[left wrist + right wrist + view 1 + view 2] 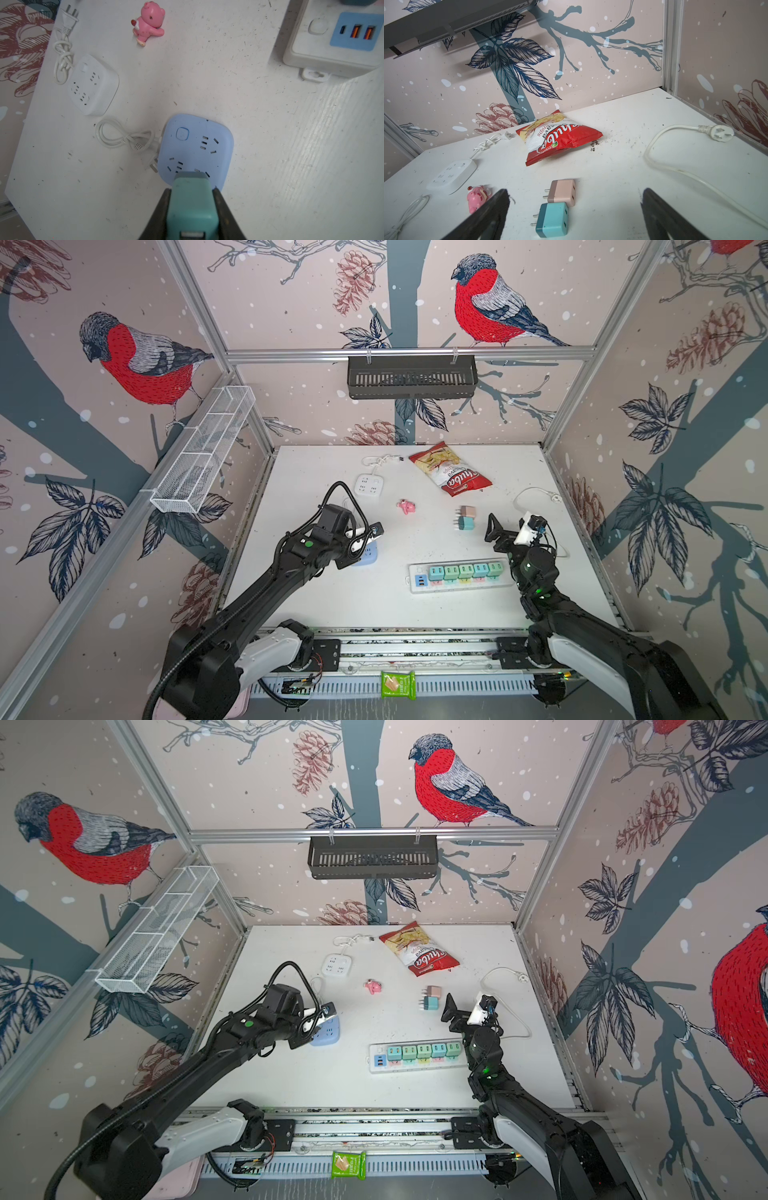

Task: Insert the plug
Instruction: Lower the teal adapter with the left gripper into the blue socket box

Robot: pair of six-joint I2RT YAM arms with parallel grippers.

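Note:
My left gripper (192, 189) is shut on a teal plug (192, 203), black fingers pressed against both its sides. The plug's front end sits over the near outlet of the blue square socket (195, 145). Its prongs are hidden, so I cannot tell whether they are in the slots. In both top views the left gripper (365, 537) hangs over the blue socket (370, 558) at the table's left middle, and the plug is hidden there. My right gripper (575, 193) is open and empty to the right of a loose pink adapter (563, 192) and a loose teal adapter (552, 219).
A long white power strip (415, 585) with several adapters plugged in lies at front centre. A white square socket (369, 484), a pink bear toy (406, 507), a red chips bag (451, 470) and a white cable with plug (536, 493) lie further back.

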